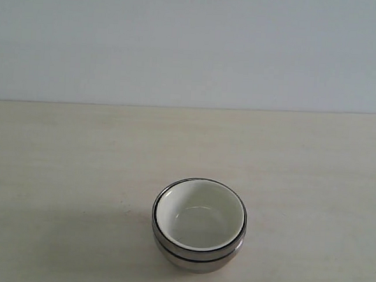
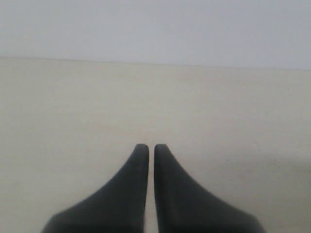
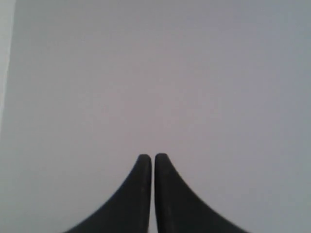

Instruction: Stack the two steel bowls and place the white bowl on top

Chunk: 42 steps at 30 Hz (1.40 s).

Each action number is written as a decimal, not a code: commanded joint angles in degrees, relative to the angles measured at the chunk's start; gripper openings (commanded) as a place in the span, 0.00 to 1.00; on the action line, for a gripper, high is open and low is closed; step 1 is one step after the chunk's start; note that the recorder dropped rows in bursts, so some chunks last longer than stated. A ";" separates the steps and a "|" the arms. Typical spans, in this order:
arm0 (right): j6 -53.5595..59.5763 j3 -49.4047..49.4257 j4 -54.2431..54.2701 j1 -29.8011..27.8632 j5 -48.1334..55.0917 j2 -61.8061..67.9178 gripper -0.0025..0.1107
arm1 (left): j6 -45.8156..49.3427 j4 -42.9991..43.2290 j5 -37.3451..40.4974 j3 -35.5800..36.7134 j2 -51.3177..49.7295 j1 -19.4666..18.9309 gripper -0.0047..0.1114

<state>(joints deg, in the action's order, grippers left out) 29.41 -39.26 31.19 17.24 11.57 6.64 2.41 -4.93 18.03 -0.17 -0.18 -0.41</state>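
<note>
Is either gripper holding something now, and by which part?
Nothing is held. The left gripper and right gripper are shut on nothing; the white bowl sits in the steel bowls.

Bare table (image 1: 58,171) around stacked bowls (image 1: 199,225).

Soft, even light; slightly blurry.

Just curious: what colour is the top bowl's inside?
Cream-white, glossy; the white bowl shows best in the exterior view.
</note>
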 commanded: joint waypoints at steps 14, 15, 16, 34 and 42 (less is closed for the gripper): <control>-0.59 5.72 -1.13 -8.77 4.06 -6.64 0.02 | -0.27 0.00 -0.43 0.17 0.18 0.29 0.07; -0.82 6.91 -1.13 -8.77 3.21 -6.64 0.02 | -0.27 0.00 -0.43 0.17 0.18 0.29 0.07; -1.10 8.53 -1.13 -8.77 2.17 -6.64 0.02 | -0.27 0.00 -0.43 0.17 0.18 0.29 0.07; -10.54 33.25 1.18 -8.77 -10.68 -6.64 0.02 | -0.27 0.00 -0.43 0.17 0.18 0.29 0.07; -7.00 39.26 1.18 -8.77 -11.57 -6.64 0.02 | -0.27 0.00 -0.43 0.17 0.18 0.29 0.07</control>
<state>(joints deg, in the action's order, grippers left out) 19.53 -0.40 32.27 8.53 0.00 0.35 2.41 -4.93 18.03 -0.17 -0.18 -0.41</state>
